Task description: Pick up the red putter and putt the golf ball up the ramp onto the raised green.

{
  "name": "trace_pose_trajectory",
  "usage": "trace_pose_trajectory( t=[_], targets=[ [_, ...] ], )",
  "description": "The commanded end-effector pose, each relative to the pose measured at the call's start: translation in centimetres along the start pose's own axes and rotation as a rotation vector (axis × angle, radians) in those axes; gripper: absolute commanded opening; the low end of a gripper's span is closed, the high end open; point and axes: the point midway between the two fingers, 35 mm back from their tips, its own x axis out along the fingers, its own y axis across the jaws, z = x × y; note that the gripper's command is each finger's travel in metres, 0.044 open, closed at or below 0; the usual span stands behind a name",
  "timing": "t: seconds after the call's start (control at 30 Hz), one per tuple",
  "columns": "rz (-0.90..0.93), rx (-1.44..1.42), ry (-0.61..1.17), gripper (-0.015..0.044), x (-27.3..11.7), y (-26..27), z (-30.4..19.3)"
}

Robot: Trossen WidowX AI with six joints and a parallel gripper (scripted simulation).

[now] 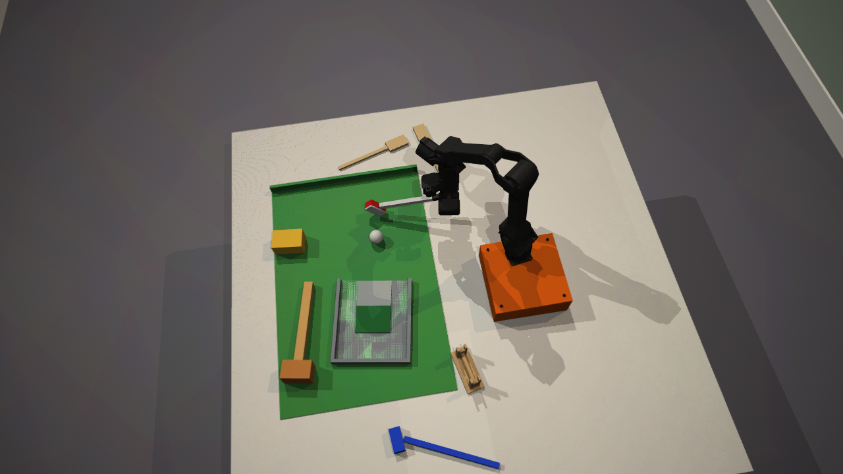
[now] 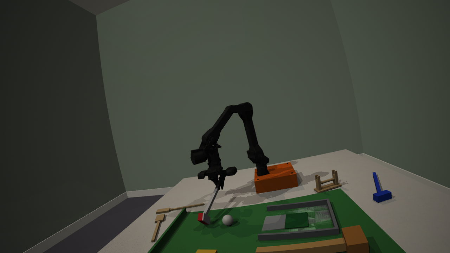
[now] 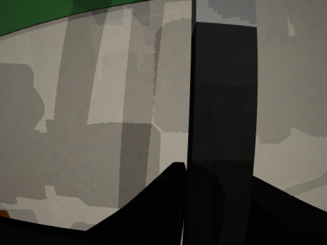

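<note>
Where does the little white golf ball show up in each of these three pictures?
Top: the golf ball lies on the green mat, just below the red putter head.
Exterior: the ball sits low, midway across, right of the putter head.
Wrist: not in it; only the putter's shaft held in the claw shows.
Shared landmark: the red putter.

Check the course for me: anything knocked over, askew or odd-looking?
The small wooden rack beside the mat's edge stands upright. Two tan putters and a blue putter lie loose off the green mat. Otherwise normal: the gripper holds the red putter, head just behind the golf ball.
</note>
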Motion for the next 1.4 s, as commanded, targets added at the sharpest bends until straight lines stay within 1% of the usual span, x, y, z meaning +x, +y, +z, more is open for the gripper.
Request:
trace_pose_trajectory(
  t=[0.0,0.1,0.3,0.43,0.5,0.73,1.13,1.23,1.27,1.37],
  targets=[
    [0.000,0.000,0.000,0.0000,0.0,0.0,0.0],
    [0.000,0.000,0.000,0.0000,0.0,0.8,0.2],
    [0.002,0.000,-0.002,0.0000,-0.2,7.8,1.1],
    [0.003,0.000,-0.005,0.0000,0.0,12.2,0.5],
    [0.004,0.000,-0.006,0.0000,0.0,13.5,0.2],
    [0.004,0.000,-0.007,0.0000,-0.5,13.6,0.2],
    [0.004,0.000,-0.007,0.0000,-5.9,13.6,0.1],
    [0.004,0.000,-0.007,0.0000,-6.0,13.6,0.1],
    [0.008,-0.004,0.002,0.0000,-5.1,13.7,0.1],
    [0.008,-0.004,0.002,0.0000,-5.1,13.7,0.1]
  ],
)
